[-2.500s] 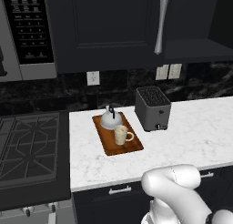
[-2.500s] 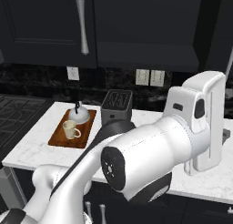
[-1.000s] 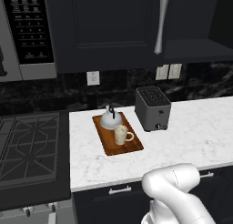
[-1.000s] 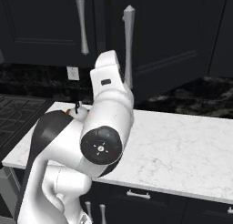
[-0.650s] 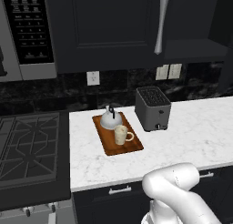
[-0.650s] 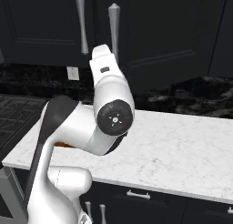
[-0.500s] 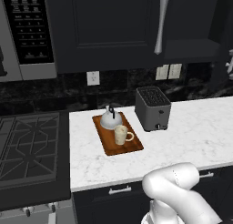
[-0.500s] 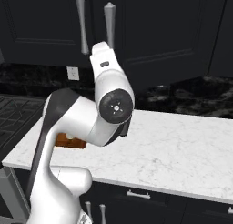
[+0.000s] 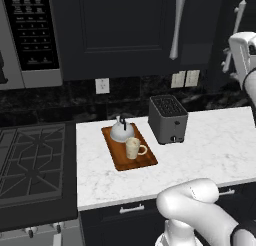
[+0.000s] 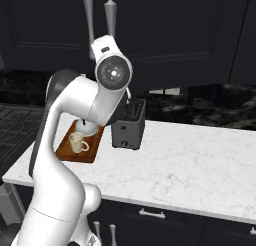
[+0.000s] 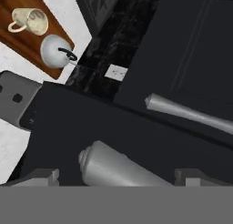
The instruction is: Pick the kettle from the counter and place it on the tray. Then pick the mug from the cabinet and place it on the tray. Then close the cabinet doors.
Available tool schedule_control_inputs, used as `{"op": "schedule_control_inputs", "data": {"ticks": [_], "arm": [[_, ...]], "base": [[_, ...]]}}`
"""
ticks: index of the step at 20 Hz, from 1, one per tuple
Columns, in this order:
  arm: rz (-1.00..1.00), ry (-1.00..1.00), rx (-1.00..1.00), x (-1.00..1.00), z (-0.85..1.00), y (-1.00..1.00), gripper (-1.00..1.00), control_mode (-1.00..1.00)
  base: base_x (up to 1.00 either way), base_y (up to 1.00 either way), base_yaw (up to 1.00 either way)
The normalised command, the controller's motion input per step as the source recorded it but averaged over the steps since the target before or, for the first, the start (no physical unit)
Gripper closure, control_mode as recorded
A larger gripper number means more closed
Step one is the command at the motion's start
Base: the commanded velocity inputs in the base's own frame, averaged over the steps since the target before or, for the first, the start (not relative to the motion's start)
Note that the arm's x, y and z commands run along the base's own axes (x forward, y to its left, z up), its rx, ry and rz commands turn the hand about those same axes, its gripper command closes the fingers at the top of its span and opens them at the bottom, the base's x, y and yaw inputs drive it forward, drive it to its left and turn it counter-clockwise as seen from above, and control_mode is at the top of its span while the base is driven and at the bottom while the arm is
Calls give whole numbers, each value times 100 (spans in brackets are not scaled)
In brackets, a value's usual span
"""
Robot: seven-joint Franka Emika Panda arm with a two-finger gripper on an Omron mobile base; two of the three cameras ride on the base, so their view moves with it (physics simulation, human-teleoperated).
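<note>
- Sitting at the far left of the left base view are a grey microwave (image 9: pixel 30 37) up at ten o'clock and a black stove (image 9: pixel 30 165) down at eight o'clock.
- Next comes the white counter (image 9: pixel 210 145), and on its left part lies the brown tray (image 9: pixel 120 157).
- On the tray stand the kettle (image 9: pixel 120 131) at the back and the mug (image 9: pixel 133 148) in front of it, close together; both of these steps look done.
- Just right of the tray, at about the picture's centre, stands a grey toaster (image 9: pixel 168 119).
- Above, at twelve o'clock, the left of the cabinet doors (image 9: pixel 120 32) looks flat and shut, its silver bar handle (image 9: pixel 176 27) upright.
- At two o'clock a second bar handle (image 9: pixel 235 35) leans at a slant close to the arm, so the right door seems not fully shut; the dark panels make this hard to judge.
- In the hand view the gripper (image 11: pixel 120 175) shows its fingertips (image 11: pixel 43 175) spread wide and holding nothing, with that handle lying right between them.
- What is left, as a judgement: pushing the right door home so that the cabinet is shut.
</note>
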Motion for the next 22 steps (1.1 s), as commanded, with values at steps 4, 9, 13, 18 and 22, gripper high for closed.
{"op": "schedule_control_inputs", "data": {"ticks": [4,9,13,18,22], "arm": [[-4,21,-9,85,-24,0,-100,-100],[0,23,-7,69,-22,-5,-100,-100],[0,16,-8,56,-33,-6,-100,-100],[0,13,-8,56,-35,-10,-100,-100],[0,12,-9,66,-35,-7,-100,-100]], "base": [[0,0,0],[0,0,0],[0,0,0],[0,0,0],[0,0,0]]}}
